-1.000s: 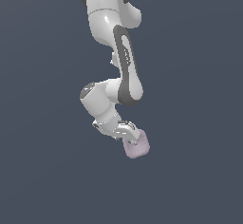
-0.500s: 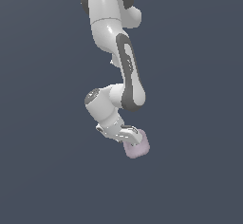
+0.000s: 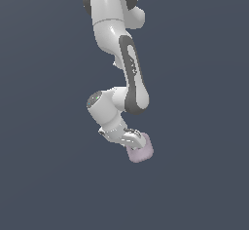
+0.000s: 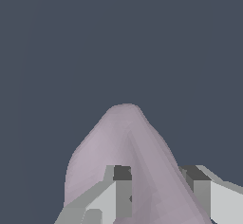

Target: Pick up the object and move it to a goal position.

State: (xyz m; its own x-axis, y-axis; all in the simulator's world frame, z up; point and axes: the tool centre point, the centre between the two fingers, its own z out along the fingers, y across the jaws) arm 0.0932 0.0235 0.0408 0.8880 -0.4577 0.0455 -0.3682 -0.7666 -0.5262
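The object is a small pale pink-lilac block with rounded corners [image 3: 140, 151]. My gripper [image 3: 134, 140] is shut on it at the end of the white arm, in the lower middle of the exterior view. In the wrist view the block [image 4: 118, 142] fills the space between my two fingers and sticks out past the fingertips [image 4: 122, 173]. A rounded corner of it points away from the camera. My gripper [image 4: 159, 173] holds it by two opposite sides. No dimple shows.
The white arm [image 3: 131, 78] hangs from the top of the exterior view, bent at the elbow. Behind it there is only a flat dark grey-blue ground. No goal marker shows.
The arm has shifted a little toward the exterior view's right and slightly down, while the block has stayed in place.
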